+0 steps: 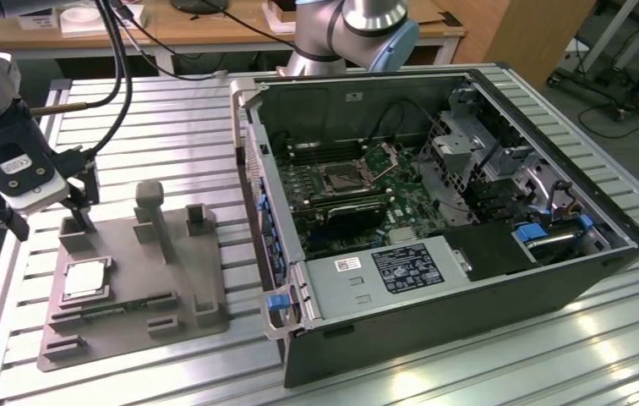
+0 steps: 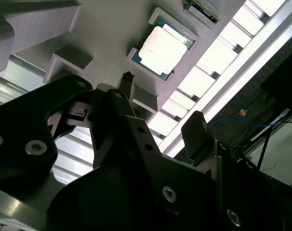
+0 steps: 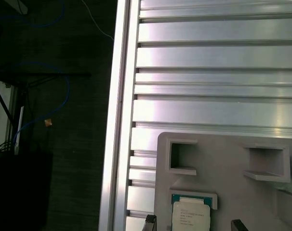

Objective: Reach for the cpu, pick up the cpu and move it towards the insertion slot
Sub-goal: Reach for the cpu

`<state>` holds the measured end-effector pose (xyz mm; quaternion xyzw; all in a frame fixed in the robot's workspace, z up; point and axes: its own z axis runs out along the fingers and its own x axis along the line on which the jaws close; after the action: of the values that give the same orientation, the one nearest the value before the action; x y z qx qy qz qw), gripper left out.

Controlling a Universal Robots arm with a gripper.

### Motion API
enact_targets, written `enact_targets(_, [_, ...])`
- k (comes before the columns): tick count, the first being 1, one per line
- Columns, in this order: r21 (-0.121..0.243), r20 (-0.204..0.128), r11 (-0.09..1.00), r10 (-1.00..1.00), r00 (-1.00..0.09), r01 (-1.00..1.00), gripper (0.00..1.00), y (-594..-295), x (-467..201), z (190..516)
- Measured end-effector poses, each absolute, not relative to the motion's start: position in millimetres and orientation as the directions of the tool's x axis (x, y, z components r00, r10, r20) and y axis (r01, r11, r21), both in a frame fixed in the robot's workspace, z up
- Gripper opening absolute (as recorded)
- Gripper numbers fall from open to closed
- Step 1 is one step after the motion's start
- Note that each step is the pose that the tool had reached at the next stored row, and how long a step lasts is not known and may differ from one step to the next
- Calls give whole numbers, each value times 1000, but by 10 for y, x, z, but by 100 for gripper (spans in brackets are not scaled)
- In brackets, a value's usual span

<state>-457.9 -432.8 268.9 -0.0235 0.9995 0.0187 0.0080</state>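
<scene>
The black two-fingered gripper (image 1: 79, 207) hangs over the far end of the grey plastic fixture plate (image 1: 117, 340). The plate lies flat on the ribbed aluminium table (image 1: 466, 381) at the exterior view's left. The jaws stand wide apart with nothing between them. The gap looks broader than the chip, which I take to be so the fingers can come down past two opposite edges.

The cpu (image 1: 86, 279), a small flat square chip with a silvery metal top, sits in a shallow square recess of that plate, near the gripper but clear of it. The recess holds it level, top up and squared off, so a straight descent should meet it predictably. In the first wrist view the chip lies in line between the two dark fingertips (image 3: 150, 224), so I judge the wrist is aimed at it for the reach.

The insertion slot (image 1: 348, 178) is a square silver metal-framed socket with a dark centre. It sits on the green motherboard (image 1: 404, 193) inside the open black computer case (image 1: 545, 288), well apart toward the exterior view's right. The case lies on its side with the panel off, so the socket faces up. Its hinged frame seems to be raised, though I can't be sure from here.
</scene>
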Motion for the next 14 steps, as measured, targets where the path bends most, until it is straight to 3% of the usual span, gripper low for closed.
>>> enact_targets(14, [37,-13,998,-47,-999,-47,68,-4347,-4579,2518])
